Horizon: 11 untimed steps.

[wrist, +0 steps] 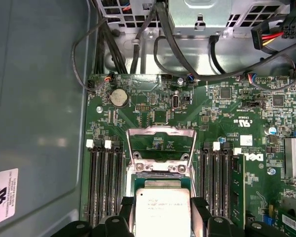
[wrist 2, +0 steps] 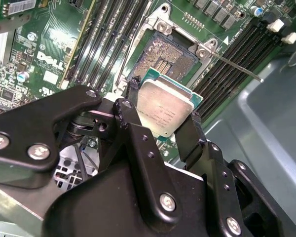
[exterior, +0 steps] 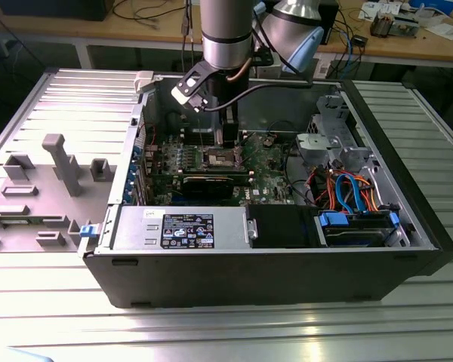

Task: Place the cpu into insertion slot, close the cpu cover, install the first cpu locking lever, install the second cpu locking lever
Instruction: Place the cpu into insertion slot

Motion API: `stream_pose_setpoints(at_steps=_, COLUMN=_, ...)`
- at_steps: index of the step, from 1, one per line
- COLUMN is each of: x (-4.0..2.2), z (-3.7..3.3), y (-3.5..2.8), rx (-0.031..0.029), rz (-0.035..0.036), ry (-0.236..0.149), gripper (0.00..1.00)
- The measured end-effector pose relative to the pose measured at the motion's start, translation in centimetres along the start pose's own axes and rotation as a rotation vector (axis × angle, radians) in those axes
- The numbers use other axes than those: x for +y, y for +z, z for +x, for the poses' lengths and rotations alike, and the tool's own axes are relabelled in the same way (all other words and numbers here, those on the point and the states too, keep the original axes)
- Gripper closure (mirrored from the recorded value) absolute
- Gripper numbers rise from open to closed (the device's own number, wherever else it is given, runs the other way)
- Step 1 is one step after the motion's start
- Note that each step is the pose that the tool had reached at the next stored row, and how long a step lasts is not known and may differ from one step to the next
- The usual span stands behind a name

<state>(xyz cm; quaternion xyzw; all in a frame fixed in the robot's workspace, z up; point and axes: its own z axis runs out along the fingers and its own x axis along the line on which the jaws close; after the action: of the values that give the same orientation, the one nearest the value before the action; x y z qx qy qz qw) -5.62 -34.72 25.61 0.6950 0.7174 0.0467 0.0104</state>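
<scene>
Workshop benches strewn with cables stand behind a ribbed metal table, on which an open computer case lies on its side; the arm reaches down into it over the green circuit board; long black memory slots run on either side of the fingers' path; just beyond the fingertips the cover, a thin silvery frame, stands tilted up and open; beneath and ahead of the fingertips lies the insertion slot, its dark pin field bare; a thin locking lever juts out to one side of it; the gripper is clamped on the cpu, one black finger pressing each of two opposite edges, so the chip hangs between them, close over the slot and seemingly not yet seated; whether a corner touches the rim I cannot tell; I judge the chip light, stiff and thin, its smooth metal top apt to slip, its underside and the socket pins easily damaged, so the edges are the right place to hold it.
</scene>
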Motion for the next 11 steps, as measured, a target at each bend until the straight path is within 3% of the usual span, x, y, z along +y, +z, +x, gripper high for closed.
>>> stream_pose_setpoints(at_steps=5, x=-0.16, z=-0.03, y=0.62, rx=-0.0001, rz=-0.0015, ry=0.0, gripper=0.45)
stream_pose_setpoints(at_steps=8, x=-0.27, z=-0.04, y=0.83, rx=-0.0003, rz=-0.0067, ry=0.0, gripper=0.45)
stream_pose_setpoints(at_steps=11, x=-0.28, z=-0.04, y=0.87, rx=-0.0004, rz=-0.0073, ry=0.0, gripper=0.45)
